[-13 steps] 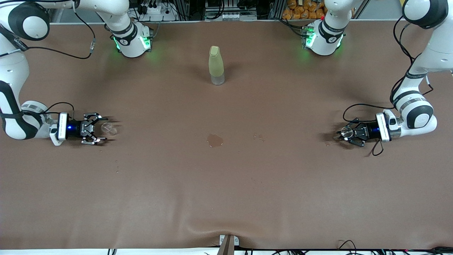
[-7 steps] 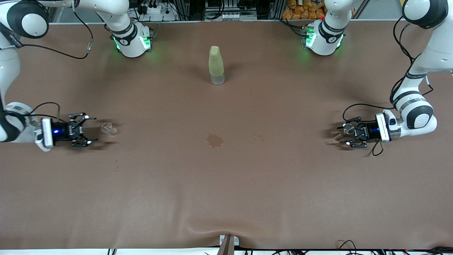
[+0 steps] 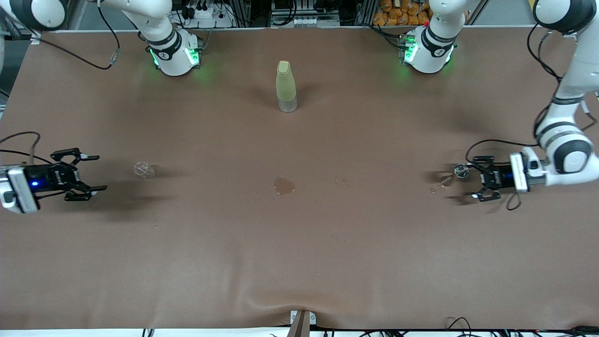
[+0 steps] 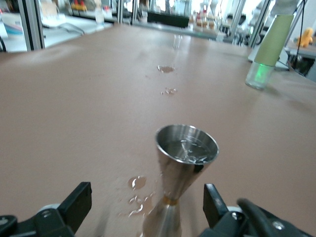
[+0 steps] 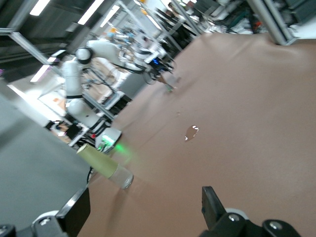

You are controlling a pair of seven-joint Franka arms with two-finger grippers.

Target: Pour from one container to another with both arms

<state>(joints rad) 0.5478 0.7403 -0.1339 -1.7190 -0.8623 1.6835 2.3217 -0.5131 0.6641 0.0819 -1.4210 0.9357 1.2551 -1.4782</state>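
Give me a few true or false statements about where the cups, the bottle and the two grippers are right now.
1. The glass cup stands on the table, free of the right gripper. True.
2. The left gripper is shut on the metal cup. False: its fingers are open, with the cup standing just beyond them.
3. The metal cup holds liquid. True, as the left wrist view shows.
4. The bottle lies on its side. False: it stands upright.
5. A small puddle lies nearer to the front camera than the bottle. True.
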